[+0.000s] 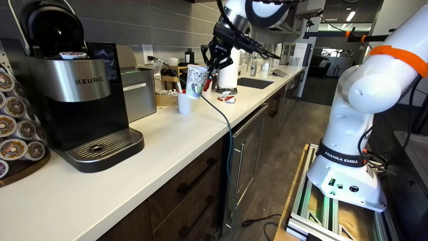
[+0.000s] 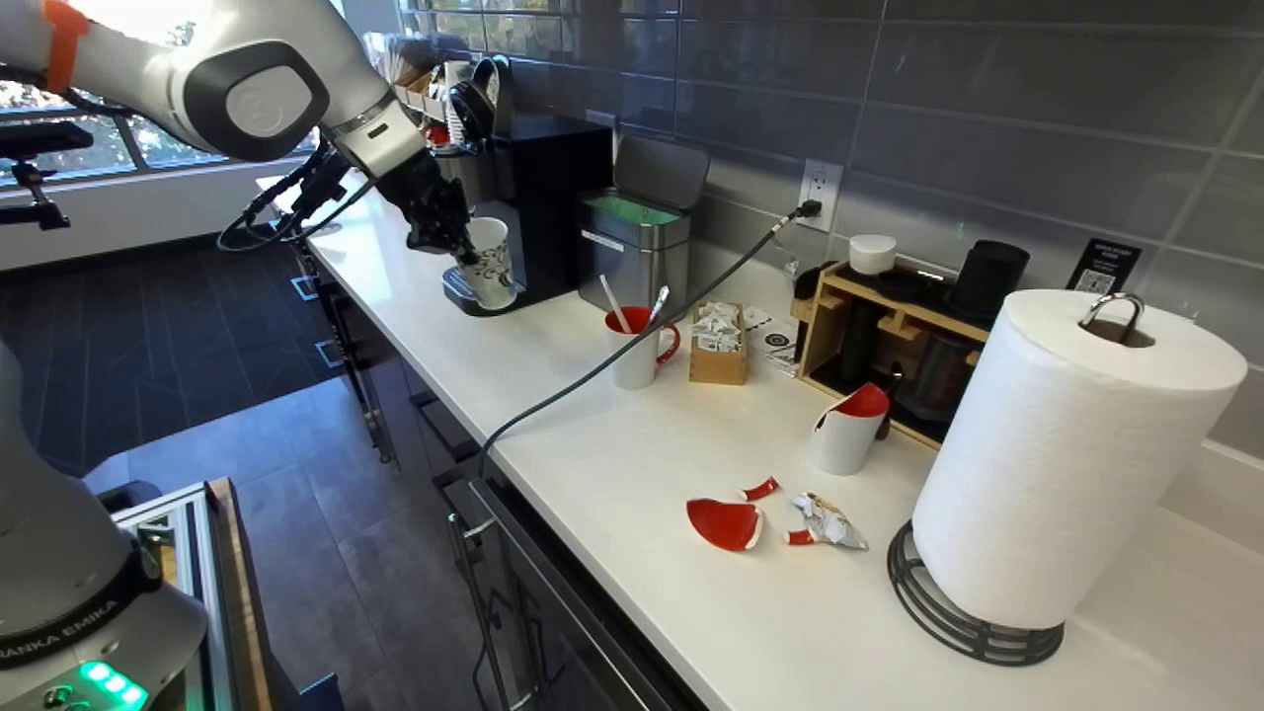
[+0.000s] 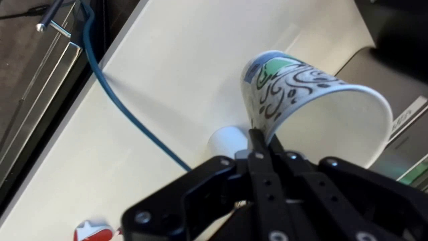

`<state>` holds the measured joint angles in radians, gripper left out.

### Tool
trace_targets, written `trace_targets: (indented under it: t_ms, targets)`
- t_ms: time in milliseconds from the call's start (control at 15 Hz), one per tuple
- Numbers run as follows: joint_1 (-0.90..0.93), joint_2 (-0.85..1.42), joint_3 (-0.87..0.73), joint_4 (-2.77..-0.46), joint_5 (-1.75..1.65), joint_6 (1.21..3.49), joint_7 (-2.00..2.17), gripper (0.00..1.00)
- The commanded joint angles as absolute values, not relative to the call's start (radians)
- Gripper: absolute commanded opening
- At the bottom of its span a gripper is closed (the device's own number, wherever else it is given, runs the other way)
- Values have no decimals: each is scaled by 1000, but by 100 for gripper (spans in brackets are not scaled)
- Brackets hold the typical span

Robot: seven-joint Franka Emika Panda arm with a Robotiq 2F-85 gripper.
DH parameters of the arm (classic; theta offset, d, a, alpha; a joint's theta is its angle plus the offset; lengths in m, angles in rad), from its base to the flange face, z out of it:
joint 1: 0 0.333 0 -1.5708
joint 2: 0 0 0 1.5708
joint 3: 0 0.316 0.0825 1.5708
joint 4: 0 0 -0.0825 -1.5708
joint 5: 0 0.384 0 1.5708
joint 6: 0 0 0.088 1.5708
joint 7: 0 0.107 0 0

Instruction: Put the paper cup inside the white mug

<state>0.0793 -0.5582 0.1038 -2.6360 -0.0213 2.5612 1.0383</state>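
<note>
Gripper [image 3: 265, 140] nearly closed, fingers [image 3: 256, 144] pinching cup [image 2: 494, 265] by its wall. Cup tilted, mouth up, in air above counter [image 2: 612, 456]; in an exterior view it is in upper left of frame. Mug [image 2: 634, 370], red inside, sticks [image 2: 616, 303] in it, at frame middle, apart from cup. Right of middle: broken mug [image 2: 842, 444]; red bits [image 2: 724, 523] left of it, lower down. Paper roll [image 2: 1066, 464] stands far right.

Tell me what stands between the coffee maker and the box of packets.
A metal bin with its lid raised, as both exterior views show.
</note>
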Motion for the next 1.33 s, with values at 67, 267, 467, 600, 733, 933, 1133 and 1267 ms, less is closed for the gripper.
trace_targets:
  t_ms: [67, 267, 467, 600, 733, 933, 1133, 1267]
  targets:
    - [1, -610, 84, -2658, 69, 2558, 972, 4]
    - [-24, -607, 88, -2657, 91, 2584, 1000, 1]
    - [-85, -581, 122, -2590, 117, 2629, 1083, 1]
    - [-154, -561, 168, -2533, 76, 2637, 1152, 1]
    - [-253, -532, 240, -2464, -10, 2605, 1236, 1]
    - [-379, -496, 356, -2377, -175, 2570, 1383, 1]
    - [-427, -433, 433, -2281, -336, 2446, 1512, 1]
    - [-393, -374, 438, -2224, -404, 2354, 1555, 1]
